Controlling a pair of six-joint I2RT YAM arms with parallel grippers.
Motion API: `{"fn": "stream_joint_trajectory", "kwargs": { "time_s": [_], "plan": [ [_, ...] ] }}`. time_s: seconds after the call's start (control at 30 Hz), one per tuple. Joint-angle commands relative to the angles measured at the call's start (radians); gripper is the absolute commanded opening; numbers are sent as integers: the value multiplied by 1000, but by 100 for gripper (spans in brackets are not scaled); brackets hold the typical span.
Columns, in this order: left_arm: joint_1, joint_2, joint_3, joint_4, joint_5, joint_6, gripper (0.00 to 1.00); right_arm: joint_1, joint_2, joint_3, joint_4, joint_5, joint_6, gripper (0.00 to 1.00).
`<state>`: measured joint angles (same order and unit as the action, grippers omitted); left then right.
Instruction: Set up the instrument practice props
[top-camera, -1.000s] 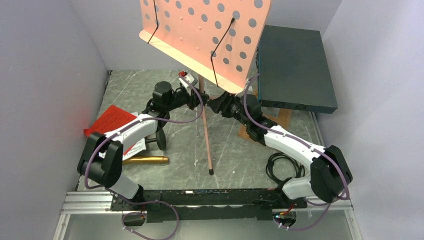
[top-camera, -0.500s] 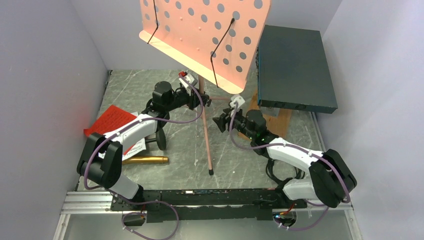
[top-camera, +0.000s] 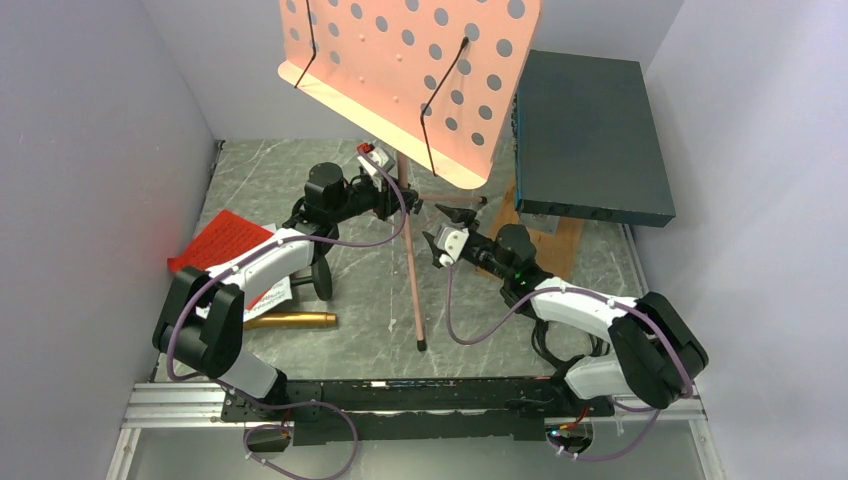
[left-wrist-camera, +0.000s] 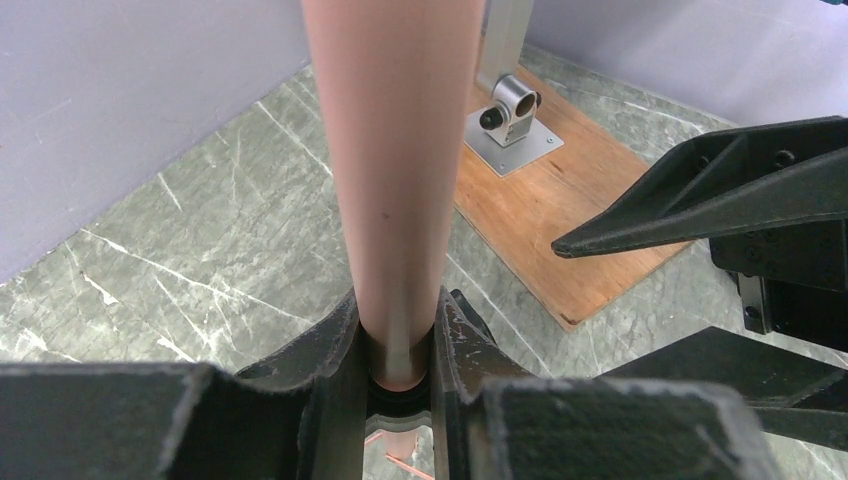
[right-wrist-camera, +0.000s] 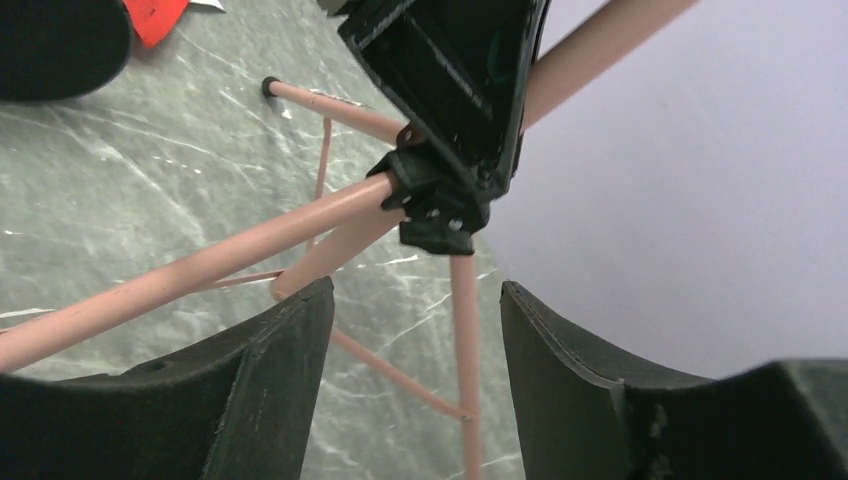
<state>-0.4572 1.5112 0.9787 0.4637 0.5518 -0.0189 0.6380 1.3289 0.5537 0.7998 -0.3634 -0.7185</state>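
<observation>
Left jaws stayed clenched on the pink music stand's pole (left-wrist-camera: 390, 150), upright between them. I'd backed the right jaws off it and rolled them, released, tripod legs (right-wrist-camera: 200, 268) just ahead. Stand was held single-handed.

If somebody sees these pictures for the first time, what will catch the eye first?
The big pink perforated music stand fills the top centre of the overhead view. The left hand is shut on its pole, and the right hand is open just right of it. A red music sheet lies at the table's left.
</observation>
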Motion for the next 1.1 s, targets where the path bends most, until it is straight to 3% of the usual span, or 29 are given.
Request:
{"fn": "stream_joint_trajectory", "kwargs": {
  "time_s": [0.0, 0.5, 0.77, 1.07],
  "plan": [
    [-11, -31, 7, -2, 94, -69, 0, 1, 15, 104, -17, -86, -159, 62],
    [8, -40, 9, 22, 105, -102, 0, 3, 67, 205, -208, -49, -274, 60],
    [11, -27, 6, 48, 119, -139, 0, 14, 100, 185, -117, -8, -230, 57],
    [12, -44, 10, 40, 117, -133, 0, 22, 154, 195, -26, 47, -184, 44]
  ]
}}
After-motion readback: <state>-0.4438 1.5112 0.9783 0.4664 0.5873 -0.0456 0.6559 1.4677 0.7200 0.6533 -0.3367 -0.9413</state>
